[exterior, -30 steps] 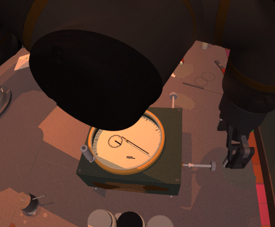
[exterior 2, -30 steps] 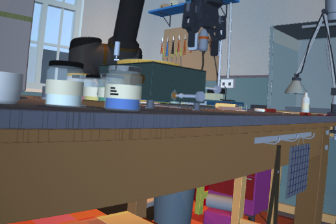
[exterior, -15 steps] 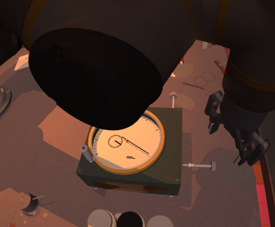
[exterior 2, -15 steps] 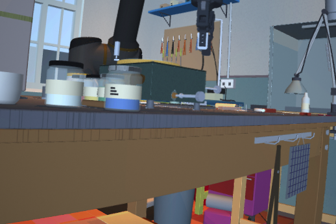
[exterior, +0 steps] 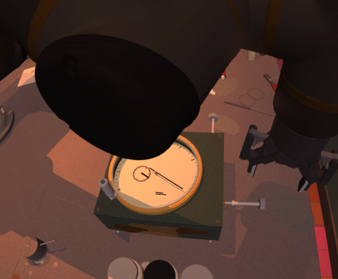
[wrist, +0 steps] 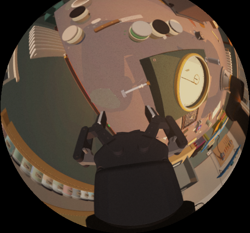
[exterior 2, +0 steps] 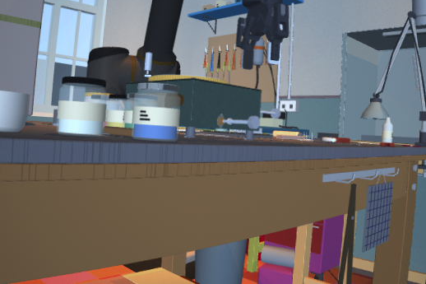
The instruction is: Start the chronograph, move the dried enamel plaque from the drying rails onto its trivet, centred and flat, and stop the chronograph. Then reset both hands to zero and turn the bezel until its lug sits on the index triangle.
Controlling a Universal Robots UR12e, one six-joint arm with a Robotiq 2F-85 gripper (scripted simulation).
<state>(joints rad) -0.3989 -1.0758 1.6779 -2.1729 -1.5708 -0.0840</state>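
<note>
The arm's elbow hides the far-left part of the chronograph dial (exterior: 158,177). The dial sits in a dark green box (exterior: 166,192) with a knurled gold bezel (wrist: 191,82). The long hand points toward the lower right; the small sub-dial hand is off zero. A grey lug (exterior: 106,186) stands on the bezel's left rim. One pusher (exterior: 247,203) sticks out of the box's right side, another (exterior: 213,120) out of its far side. My gripper (exterior: 278,174) is open and empty, high above the bench, right of the box and above the right pusher (wrist: 134,90). The plaque, rails and trivet are not clearly visible.
The bench's right edge (exterior: 324,210) runs just beside my gripper. Several jars (exterior 2: 119,112) stand along the near edge in front of the box. A small pot with a pin (exterior: 36,247) sits near the left corner. Loose wire rings and tools (exterior: 250,97) lie beyond the box.
</note>
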